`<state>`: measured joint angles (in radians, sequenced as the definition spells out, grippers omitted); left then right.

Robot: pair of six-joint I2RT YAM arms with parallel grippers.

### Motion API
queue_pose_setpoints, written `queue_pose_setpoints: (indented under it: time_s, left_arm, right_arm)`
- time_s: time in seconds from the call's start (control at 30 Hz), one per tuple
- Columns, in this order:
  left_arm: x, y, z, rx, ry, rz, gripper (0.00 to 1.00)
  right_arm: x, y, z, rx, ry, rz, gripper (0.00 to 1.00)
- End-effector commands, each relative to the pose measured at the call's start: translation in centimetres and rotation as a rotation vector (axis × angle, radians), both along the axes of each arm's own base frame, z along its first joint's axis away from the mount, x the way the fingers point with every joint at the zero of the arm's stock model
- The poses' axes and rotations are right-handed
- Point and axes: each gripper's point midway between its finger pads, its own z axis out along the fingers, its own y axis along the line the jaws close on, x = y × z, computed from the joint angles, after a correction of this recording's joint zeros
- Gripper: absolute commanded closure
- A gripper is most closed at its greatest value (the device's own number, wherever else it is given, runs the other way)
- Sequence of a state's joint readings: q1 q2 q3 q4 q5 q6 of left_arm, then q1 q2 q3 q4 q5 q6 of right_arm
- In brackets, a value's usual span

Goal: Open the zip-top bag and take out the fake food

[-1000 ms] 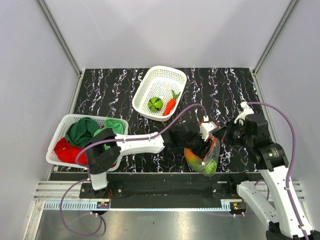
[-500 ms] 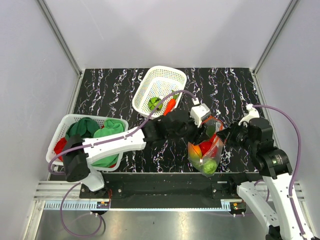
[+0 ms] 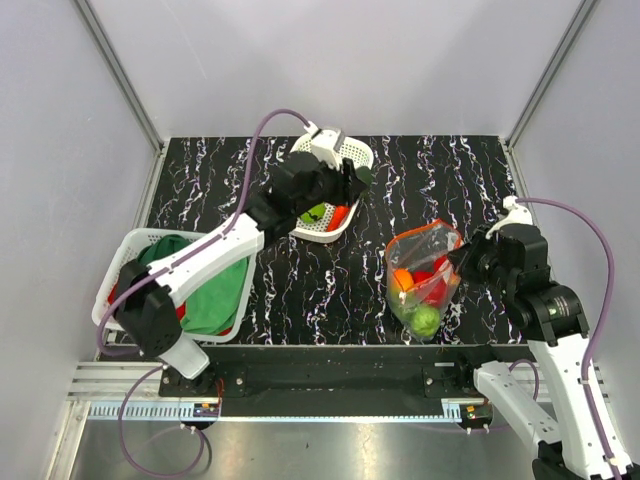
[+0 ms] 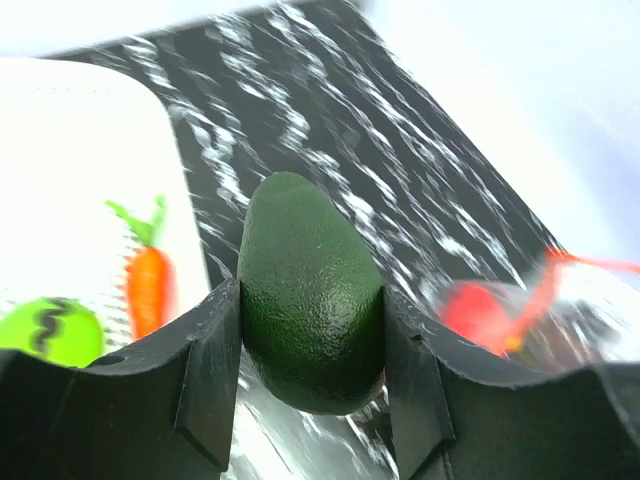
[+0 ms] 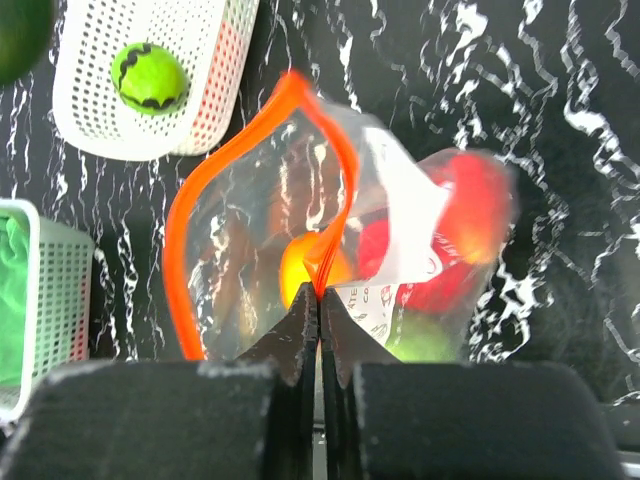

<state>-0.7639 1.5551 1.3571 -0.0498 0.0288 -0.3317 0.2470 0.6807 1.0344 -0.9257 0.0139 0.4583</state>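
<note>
The clear zip-top bag [image 3: 425, 275] lies at the table's front right, its red-orange strip [image 5: 190, 215] spread open. Inside show a red piece [image 3: 433, 287], an orange piece [image 5: 300, 268] and a green piece [image 3: 426, 319]. My right gripper [image 3: 462, 262] is shut on the strip's near end, as the right wrist view [image 5: 320, 300] shows. My left gripper [image 4: 312, 340] is shut on a dark green avocado-like piece [image 4: 305, 260] and holds it over the right edge of the back white basket [image 3: 350, 152].
The back basket holds a green round piece [image 3: 312, 211] and an orange carrot [image 3: 341, 212]. A second white basket [image 3: 128, 250] at the left front holds green and red cloths [image 3: 215, 290]. Grey walls close in the table's sides and back.
My left arm has drawn out of the bag with the dark green piece and swung back-left to the far basket. The bag has shifted right and its mouth stands open.
</note>
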Motion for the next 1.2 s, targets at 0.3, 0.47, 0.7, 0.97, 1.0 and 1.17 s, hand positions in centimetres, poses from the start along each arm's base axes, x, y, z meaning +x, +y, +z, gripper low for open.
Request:
queue_pose_setpoints:
  time_s: [0.3, 0.47, 0.7, 0.97, 1.0, 1.17]
  left_arm:
    - [16.8, 3.1, -9.9, -0.057, 0.17, 0.31, 1.0]
    - [18.2, 4.2, -13.9, -0.019, 0.247, 0.351, 0.77]
    - [16.8, 5.6, -14.1, 0.046, 0.247, 0.341, 0.24]
    - [10.8, 5.5, -5.6, 0.068, 0.158, 0.237, 0.07]
    - [9.1, 4.0, -4.5, 0.066, 0.137, 0.186, 0.09]
    - [-0.1, -1.9, 1.0, -0.013, 0.036, -0.094, 0.44]
  right_arm:
    - [1.9, -0.7, 4.5, -0.068, -0.142, -0.001, 1.0]
    - [1.8, 0.2, 4.1, -0.046, -0.137, 0.043, 1.0]
    - [1.8, 1.4, 2.4, -0.014, -0.089, 0.097, 1.0]
    - [1.7, 2.4, 1.2, 0.017, -0.051, 0.137, 1.0]
    - [1.6, 2.4, 1.0, 0.018, -0.046, 0.14, 1.0]
    - [1.4, 3.2, 1.3, 0.041, -0.042, 0.181, 1.0]
